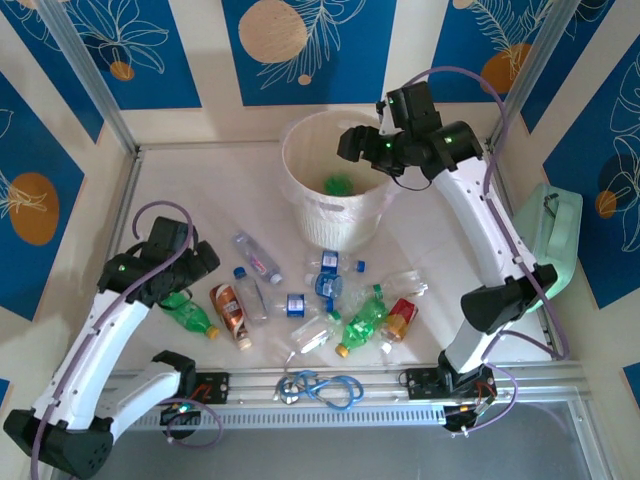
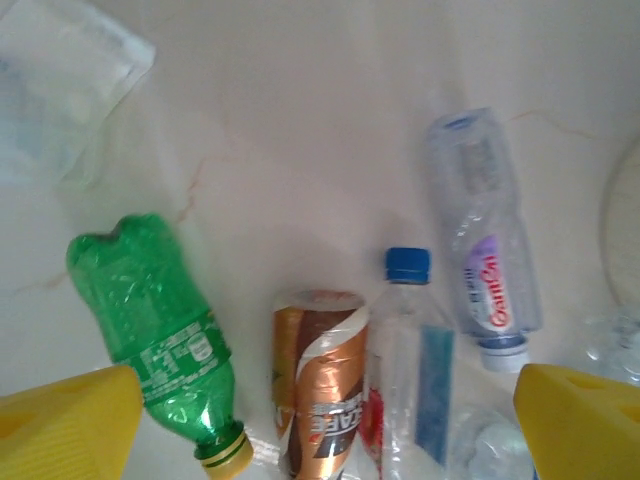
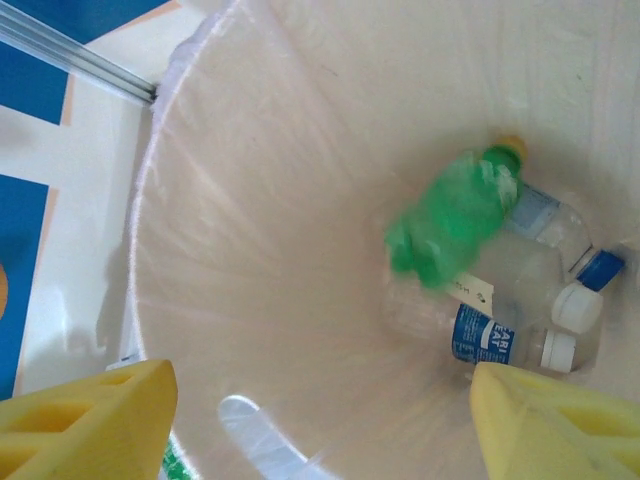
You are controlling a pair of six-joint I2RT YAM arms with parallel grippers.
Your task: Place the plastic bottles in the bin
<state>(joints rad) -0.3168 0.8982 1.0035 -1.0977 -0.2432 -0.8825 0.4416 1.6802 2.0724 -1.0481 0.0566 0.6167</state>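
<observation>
The right gripper [image 3: 320, 390] hangs over the mouth of the bin [image 3: 250, 200], its yellow fingers spread wide with nothing between them. Deep inside the cream-white bin, a blurred green bottle [image 3: 450, 220] overlaps clear blue-labelled bottles [image 3: 495, 335] at the bottom. The bin stands at the middle of the far edge of the table [image 1: 200, 190]. The left gripper [image 2: 325, 400] is wide open and empty too, above a second green bottle [image 2: 160, 330], a brown bottle [image 2: 315, 385] and two clear bottles [image 2: 485, 240] toward the table's near left corner. More bottles [image 1: 350, 310] lie scattered along the near edge.
</observation>
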